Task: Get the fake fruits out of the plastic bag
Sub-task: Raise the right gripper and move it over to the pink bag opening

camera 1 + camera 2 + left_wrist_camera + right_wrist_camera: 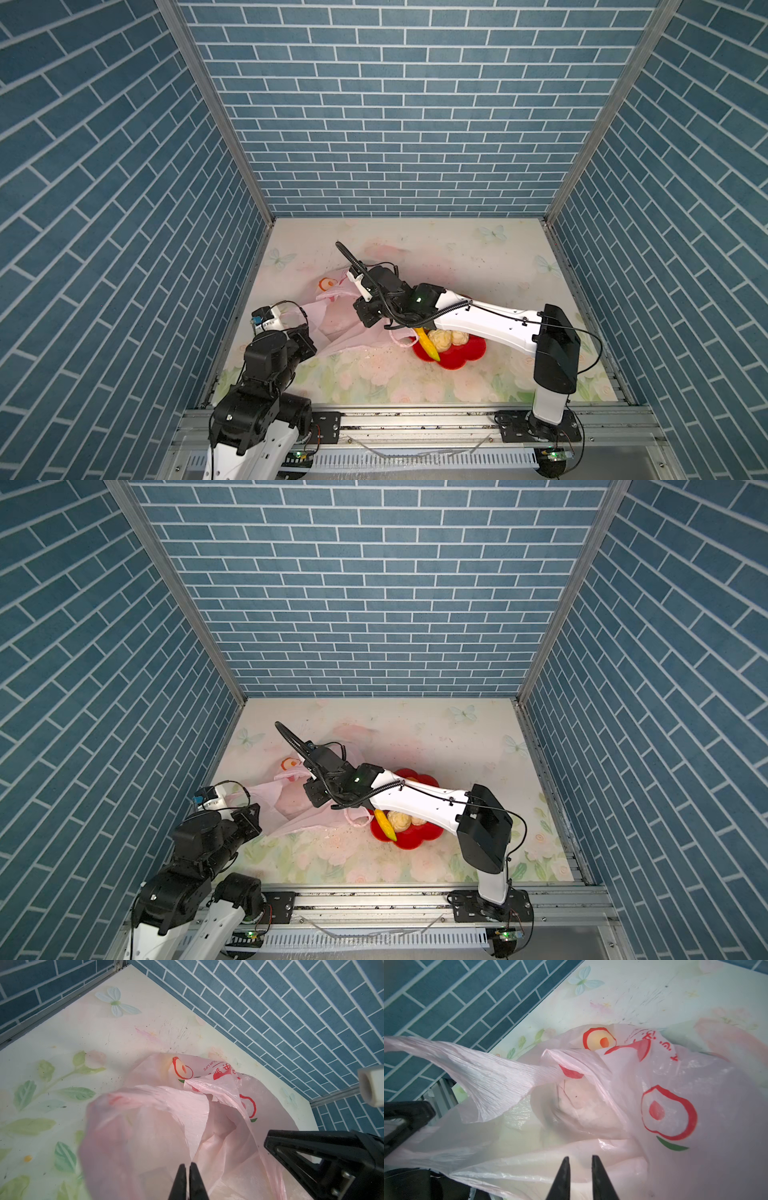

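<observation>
The pale-pink plastic bag (337, 322) (286, 806) lies crumpled left of centre, its mouth held open. My left gripper (188, 1164) (305, 328) is shut on the bag's left edge, which it holds taut. My right gripper (579, 1159) (366, 316) reaches across into the bag's mouth, and a narrow gap shows between its fingers, with only film behind it. A yellow green-tipped banana (428, 344) and two cream bumpy fruits (441, 338) (458, 337) lie in the red flower-shaped bowl (457, 360). Pale blurred lumps show through the bag film (579, 1109); I cannot tell what they are.
The red bowl (411, 840) sits right of the bag, partly under my right forearm (486, 320). Blue brick walls close in the floral table (436, 257) on three sides, and the bag lies near the left wall. A metal rail (415, 419) runs along the front edge.
</observation>
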Robot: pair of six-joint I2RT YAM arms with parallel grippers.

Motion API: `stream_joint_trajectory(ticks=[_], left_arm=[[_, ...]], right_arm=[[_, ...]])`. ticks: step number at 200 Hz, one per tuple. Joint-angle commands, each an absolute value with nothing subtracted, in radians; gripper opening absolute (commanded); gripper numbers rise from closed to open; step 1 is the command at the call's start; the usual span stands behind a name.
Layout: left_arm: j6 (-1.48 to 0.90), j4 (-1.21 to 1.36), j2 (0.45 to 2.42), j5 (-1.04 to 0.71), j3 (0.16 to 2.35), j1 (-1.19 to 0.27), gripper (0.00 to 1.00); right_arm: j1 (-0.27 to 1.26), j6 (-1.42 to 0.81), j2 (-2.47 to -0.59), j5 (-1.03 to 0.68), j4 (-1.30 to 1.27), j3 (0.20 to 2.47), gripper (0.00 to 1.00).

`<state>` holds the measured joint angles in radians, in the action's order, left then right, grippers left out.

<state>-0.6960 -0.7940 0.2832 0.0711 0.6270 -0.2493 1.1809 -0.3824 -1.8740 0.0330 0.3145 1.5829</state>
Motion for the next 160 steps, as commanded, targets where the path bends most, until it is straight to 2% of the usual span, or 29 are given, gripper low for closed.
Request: stream_joint_trajectory(ticks=[1, 86, 160], left_arm=[[-0.678, -0.761, 0.318, 0.092, 0.666, -0.253, 0.08], [-0.620, -0.689, 0.411, 0.119, 0.765, -0.253, 0.08], [-0.590, -0.723, 0.401, 0.132, 0.804, -0.253, 0.08]], right_arm=[[1.191, -0.337, -1.913, -0.020, 0.266, 1.631, 0.18], [1.189, -0.304, -2.053, -0.066, 0.291, 1.666, 0.16], [1.178, -0.283, -2.148, -0.116, 0.306, 1.726, 0.15]])
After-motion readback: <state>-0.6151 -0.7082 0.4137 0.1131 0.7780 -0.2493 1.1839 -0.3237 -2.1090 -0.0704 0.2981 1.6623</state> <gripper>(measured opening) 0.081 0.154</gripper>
